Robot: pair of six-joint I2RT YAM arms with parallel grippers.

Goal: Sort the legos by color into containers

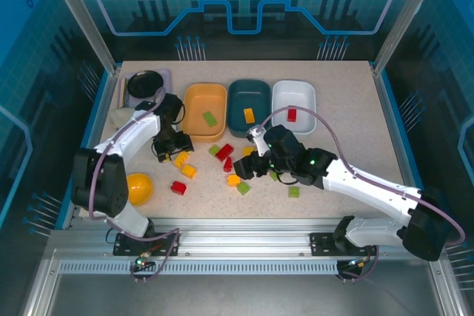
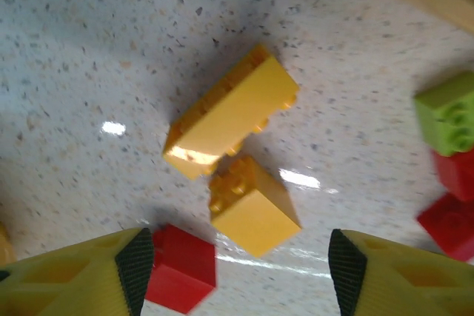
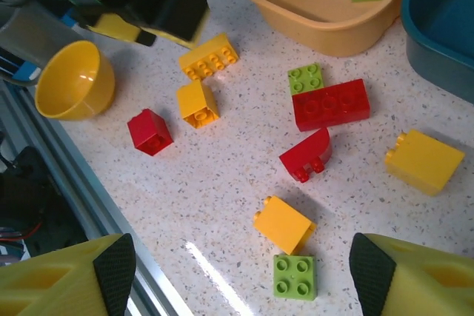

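Observation:
Loose legos lie on the table in front of three trays: yellow-orange (image 1: 205, 101), teal (image 1: 249, 98) and white (image 1: 293, 94). A green lego (image 1: 210, 118) lies in the yellow-orange tray, a yellow one (image 1: 249, 115) in the teal tray, a red one (image 1: 292, 115) in the white tray. My left gripper (image 2: 241, 271) is open just above the table, near a square yellow brick (image 2: 253, 206), with an oblong yellow brick (image 2: 231, 112) beyond it. A red brick (image 2: 181, 268) lies by its left finger. My right gripper (image 3: 243, 275) is open wide over a yellow brick (image 3: 285, 223) and a green square (image 3: 295, 277).
A glossy yellow bowl (image 1: 139, 188) sits at the near left, a round black dish (image 1: 147, 83) at the far left. More red (image 3: 331, 103), green (image 3: 305, 78) and yellow (image 3: 424, 160) bricks lie between the arms. The metal table edge (image 3: 111, 205) runs well away from my right gripper.

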